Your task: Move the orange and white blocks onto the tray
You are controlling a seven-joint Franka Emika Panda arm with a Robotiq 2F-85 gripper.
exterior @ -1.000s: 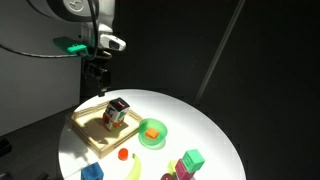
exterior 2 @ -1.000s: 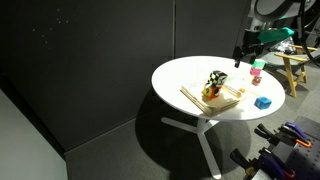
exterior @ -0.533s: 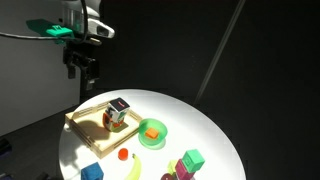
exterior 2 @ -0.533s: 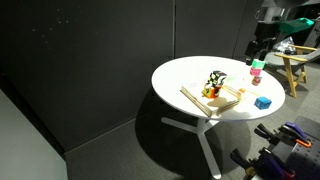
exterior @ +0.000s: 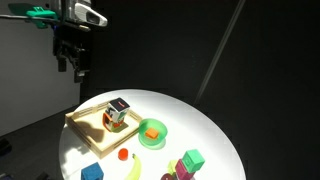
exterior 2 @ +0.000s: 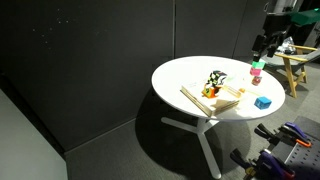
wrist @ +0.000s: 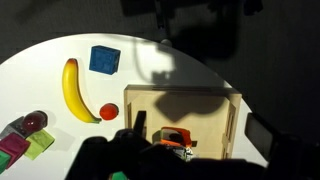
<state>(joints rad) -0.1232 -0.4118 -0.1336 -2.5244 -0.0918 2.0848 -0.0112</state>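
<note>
The light wooden tray (exterior: pixel 82 130) sits on the far-left part of the round white table, and it shows in both exterior views (exterior 2: pixel 228 98) and in the wrist view (wrist: pixel 180 93). The orange block (exterior: pixel 108 121) lies in the tray with the white-faced block (exterior: pixel 119 105) stacked against it. In the wrist view only the orange block (wrist: pixel 175 133) is plain to see. My gripper (exterior: pixel 74 66) hangs open and empty, high up over the tray's side of the table. It also shows in an exterior view (exterior 2: pixel 262 47) and in the wrist view (wrist: pixel 200 126).
A round green dish (exterior: pixel 153 133) with an orange piece stands beside the tray. A banana (wrist: pixel 72 88), a blue cube (wrist: pixel 104 60), a small round orange thing (wrist: pixel 108 111) and green and pink blocks (exterior: pixel 190 162) lie near the table's front edge.
My gripper has risen a little higher and moved a little sideways, still over the tray's side of the table. The blocks and tray have not moved.
</note>
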